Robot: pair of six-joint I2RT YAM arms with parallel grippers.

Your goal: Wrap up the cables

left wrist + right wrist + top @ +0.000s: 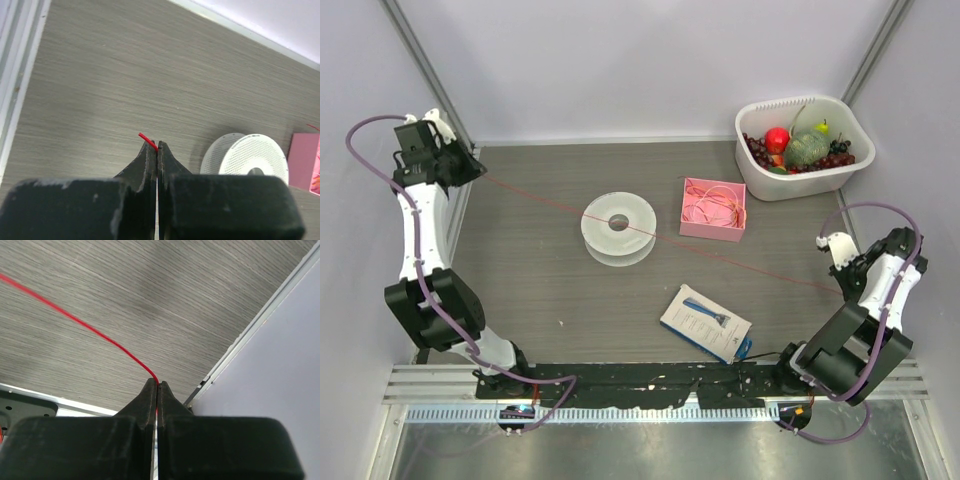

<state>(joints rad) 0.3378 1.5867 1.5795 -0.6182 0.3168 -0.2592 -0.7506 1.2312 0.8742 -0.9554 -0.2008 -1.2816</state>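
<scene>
A very thin red wire (720,255) runs taut across the table from my left gripper (472,168) at the far left to my right gripper (842,290) at the right, passing over a white spool (618,228). In the left wrist view my left gripper (157,145) is shut on the wire's short end (145,139). In the right wrist view my right gripper (157,384) is shut on the wire (90,327), which leads away up and left. The spool also shows in the left wrist view (252,157).
A pink box (713,209) holding loose loops of red wire sits right of the spool. A white tub (805,145) of fruit stands at the back right. A packaged razor (705,322) lies near the front. Walls stand close beside both grippers.
</scene>
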